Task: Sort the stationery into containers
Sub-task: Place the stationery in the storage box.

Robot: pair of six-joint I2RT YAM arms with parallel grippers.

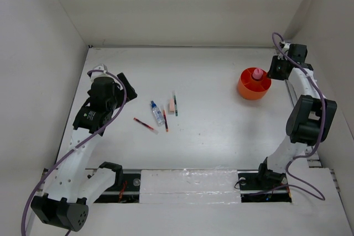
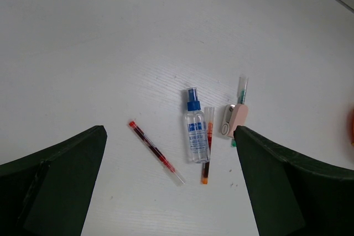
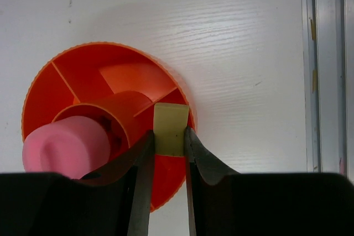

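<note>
Clamping the tiny tan cube over the orange tub rim, beside the pink-capped cylinder already inside it, the right gripper seems near a second drop, while the red pens, bottle, eraser and green pen wait well left of the tub below the spread-jawed left gripper.

No word or number can be read anywhere. The clear blue-capped bottle carries a blue label round its middle, with rows of pale print too small to make out. Just right of the bottle in the left wrist view, the pink eraser block shows a pale oval mark at its lower end, blurred and without legible lettering. Well left of the bottle in the top view, the left arm's black housing bears tiny white marks, also unreadable
</note>
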